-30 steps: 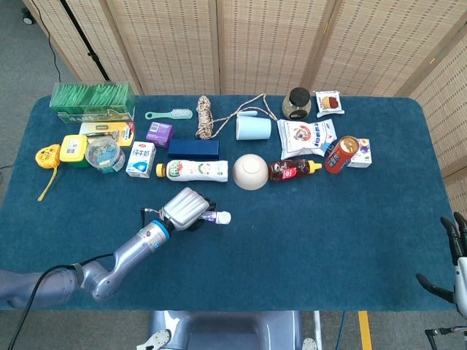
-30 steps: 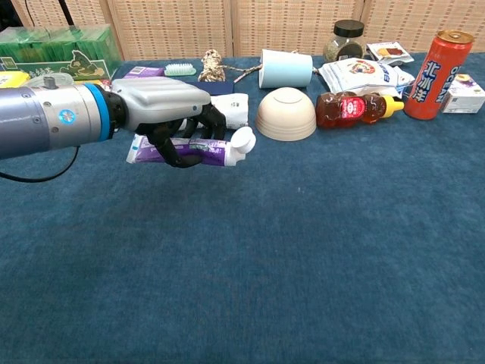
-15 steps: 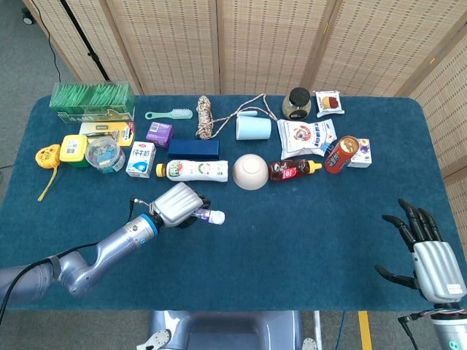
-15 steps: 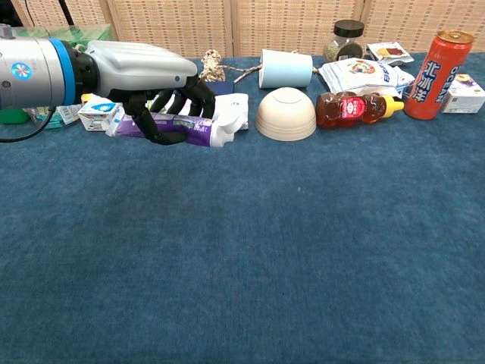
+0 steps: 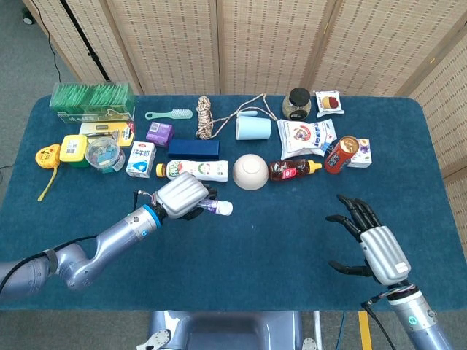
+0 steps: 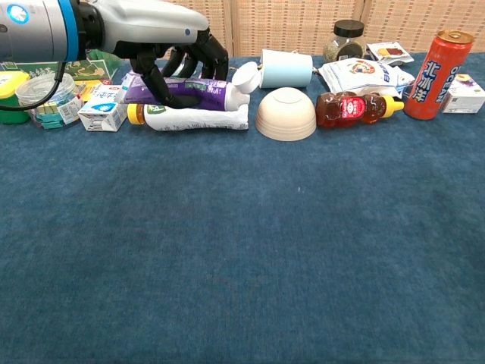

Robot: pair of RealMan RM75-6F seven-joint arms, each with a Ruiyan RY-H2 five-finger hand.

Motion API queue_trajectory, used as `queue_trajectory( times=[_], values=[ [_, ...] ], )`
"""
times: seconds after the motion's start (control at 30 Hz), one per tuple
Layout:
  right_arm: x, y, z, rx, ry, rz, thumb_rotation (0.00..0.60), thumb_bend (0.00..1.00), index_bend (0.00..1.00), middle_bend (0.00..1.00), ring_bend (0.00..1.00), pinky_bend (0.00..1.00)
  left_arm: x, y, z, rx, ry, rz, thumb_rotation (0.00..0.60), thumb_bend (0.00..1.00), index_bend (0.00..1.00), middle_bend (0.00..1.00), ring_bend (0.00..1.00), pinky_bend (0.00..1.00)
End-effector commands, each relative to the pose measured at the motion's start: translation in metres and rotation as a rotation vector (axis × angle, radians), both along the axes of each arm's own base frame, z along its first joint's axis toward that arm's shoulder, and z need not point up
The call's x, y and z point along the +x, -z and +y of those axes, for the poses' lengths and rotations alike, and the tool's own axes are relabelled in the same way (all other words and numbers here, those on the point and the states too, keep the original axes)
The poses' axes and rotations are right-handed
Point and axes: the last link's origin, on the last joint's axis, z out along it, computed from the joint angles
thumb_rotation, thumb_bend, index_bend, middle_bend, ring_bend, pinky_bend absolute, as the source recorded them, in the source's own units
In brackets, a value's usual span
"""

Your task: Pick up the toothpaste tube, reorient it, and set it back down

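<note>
Clear tub of small blue and white items at table's left, left hand grasping purple tube with white cap, now lifted higher above the table near the bowl, right hand moved further in, fingers spread, holding nothing

I count one toothpaste tube, one white bottle, one bowl, one blue cup, one red can, one honey bottle, one jar, one hairbrush and two hands on my table.
</note>
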Motion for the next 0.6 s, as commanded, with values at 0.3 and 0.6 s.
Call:
queue_trajectory(
  times=[0.3, 0.6],
  values=[
    [0.022, 0.036, -0.020, 0.087, -0.090, -0.069, 0.600, 0.00, 0.22, 0.00, 0.00, 0.00, 0.030, 0.003, 0.006, -0.022, 0.025, 0.015, 0.600, 0.61, 0.62, 0.53, 0.57, 0.58],
    [0.038, 0.051, -0.031, 0.113, -0.129, -0.105, 0.600, 0.00, 0.17, 0.00, 0.00, 0.00, 0.056, 0.017, 0.010, -0.059, 0.044, 0.046, 0.600, 0.61, 0.62, 0.53, 0.57, 0.58]
  ],
)
